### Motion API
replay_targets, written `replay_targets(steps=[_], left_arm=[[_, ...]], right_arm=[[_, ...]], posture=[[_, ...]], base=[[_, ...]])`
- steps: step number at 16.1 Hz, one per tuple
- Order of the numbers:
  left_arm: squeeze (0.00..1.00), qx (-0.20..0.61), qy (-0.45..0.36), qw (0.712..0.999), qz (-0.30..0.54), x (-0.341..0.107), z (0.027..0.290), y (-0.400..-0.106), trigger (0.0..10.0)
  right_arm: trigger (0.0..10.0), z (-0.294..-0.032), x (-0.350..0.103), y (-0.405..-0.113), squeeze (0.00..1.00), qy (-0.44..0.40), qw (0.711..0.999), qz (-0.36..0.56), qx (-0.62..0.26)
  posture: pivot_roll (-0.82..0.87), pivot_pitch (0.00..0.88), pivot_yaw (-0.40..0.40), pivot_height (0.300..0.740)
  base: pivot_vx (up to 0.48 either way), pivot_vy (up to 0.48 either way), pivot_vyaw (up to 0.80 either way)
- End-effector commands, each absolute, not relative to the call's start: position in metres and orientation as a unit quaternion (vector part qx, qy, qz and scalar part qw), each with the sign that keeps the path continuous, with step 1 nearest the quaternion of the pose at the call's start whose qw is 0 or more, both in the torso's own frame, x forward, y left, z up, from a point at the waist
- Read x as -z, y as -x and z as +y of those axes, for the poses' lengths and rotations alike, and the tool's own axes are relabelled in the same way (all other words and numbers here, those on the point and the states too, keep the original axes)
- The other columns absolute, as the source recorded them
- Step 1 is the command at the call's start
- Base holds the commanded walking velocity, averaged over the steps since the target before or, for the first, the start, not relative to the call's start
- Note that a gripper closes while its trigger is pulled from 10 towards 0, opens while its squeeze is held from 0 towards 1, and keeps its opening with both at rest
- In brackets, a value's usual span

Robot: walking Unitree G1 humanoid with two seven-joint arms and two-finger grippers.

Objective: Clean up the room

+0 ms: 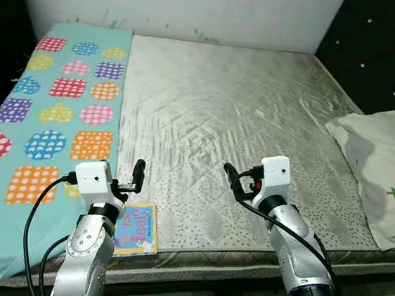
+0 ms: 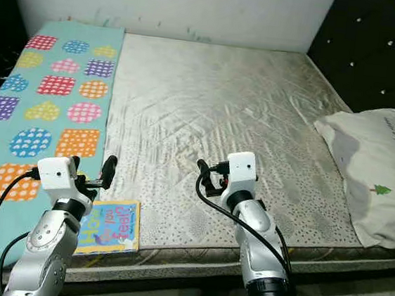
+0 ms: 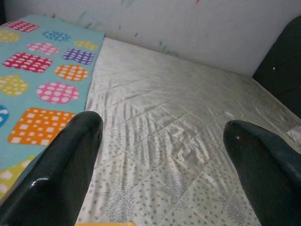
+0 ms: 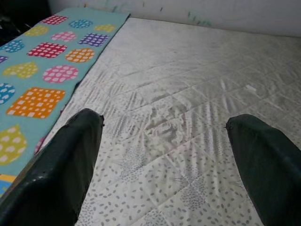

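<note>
A bare mattress (image 1: 236, 117) carries a patterned blanket (image 1: 53, 104), book (image 1: 137, 228) and pillow (image 1: 386, 168).

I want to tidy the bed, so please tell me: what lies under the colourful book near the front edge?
The book lies flat on the grey mattress, beside the turquoise patterned blanket. The left pincer hovers open high above it. Whether anything lies beneath the book cannot be seen.

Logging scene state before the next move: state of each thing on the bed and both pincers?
Colourful children's book: closed, flat at the mattress's near edge.
Turquoise patterned blanket: spread flat along the bed's left side.
White pillow with a green tree print: lying at the right edge.
Left pincer: open, empty.
Right pincer: open, empty.
</note>
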State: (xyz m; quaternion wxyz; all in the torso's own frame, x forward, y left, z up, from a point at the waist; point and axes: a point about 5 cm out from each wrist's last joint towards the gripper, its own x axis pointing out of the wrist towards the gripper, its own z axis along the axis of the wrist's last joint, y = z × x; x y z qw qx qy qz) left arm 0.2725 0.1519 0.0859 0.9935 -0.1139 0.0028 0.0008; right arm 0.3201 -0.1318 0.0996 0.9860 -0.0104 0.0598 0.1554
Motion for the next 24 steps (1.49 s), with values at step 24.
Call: replay_targets(steps=[24], left_arm=[[0.0,-0.008,0.121,0.992,0.015,-0.0829,0.1486,-0.2731,10.0]], right_arm=[[10.0,-0.1379,-0.0979,-0.3226,0.0,0.013,0.988,0.064,-0.142]], posture=[[-0.11,0.042,-0.045,0.74]], base=[[0.092,0.0,-0.27]])
